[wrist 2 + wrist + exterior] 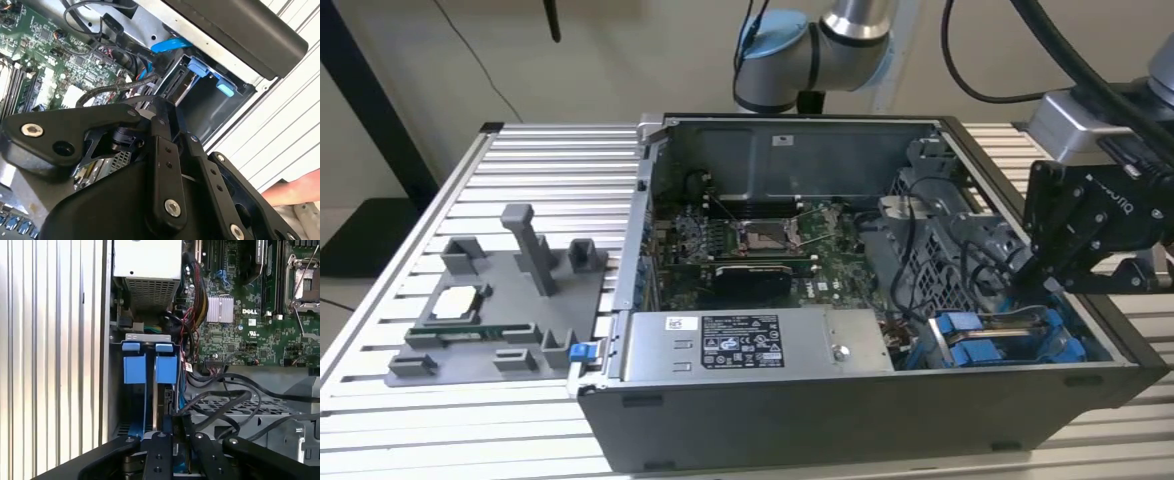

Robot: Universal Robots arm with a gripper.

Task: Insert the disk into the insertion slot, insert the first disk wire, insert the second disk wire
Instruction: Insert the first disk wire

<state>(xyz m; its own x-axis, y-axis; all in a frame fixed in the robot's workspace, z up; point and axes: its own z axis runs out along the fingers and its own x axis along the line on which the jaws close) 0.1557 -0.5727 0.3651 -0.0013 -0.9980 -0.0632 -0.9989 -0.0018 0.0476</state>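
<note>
The black linkage tool [1031, 288] hangs at the corner of the open dark grey metal computer case [854, 425], directly over the narrow grey metal insertion slot [149, 338] with its bright blue plastic rails. The flat silver-grey disk [164, 400] in its blue plastic carrier appears to stand on edge inside that slot, in the lane nearer the motherboard. The neighbouring lane, by the case wall, looks vacant. Whether the tool is clenched on the disk or released, I cannot tell.

I judge the disk to be stiff and dense for its size, with smooth metal faces that could slip. It is also sensitive to knocks. It is best held by its long side edges or the carrier frame, keeping off the label face and the connector end.

The case also holds:
- a green motherboard [761, 240]
- a grey metal power supply box [747, 345] with a white sticker
- a perforated grey metal cage [235, 415]
- loose black cables [225, 390] draped over the cage
- a flat blue cable [170, 45] beside the slot

I cannot tell whether any wire is plugged into the disk.

On the ribbed aluminium table [534, 150], right beside the case, a grey plastic fixture [520, 290] carries a square processor chip [458, 302] and a green memory stick [474, 331].
</note>
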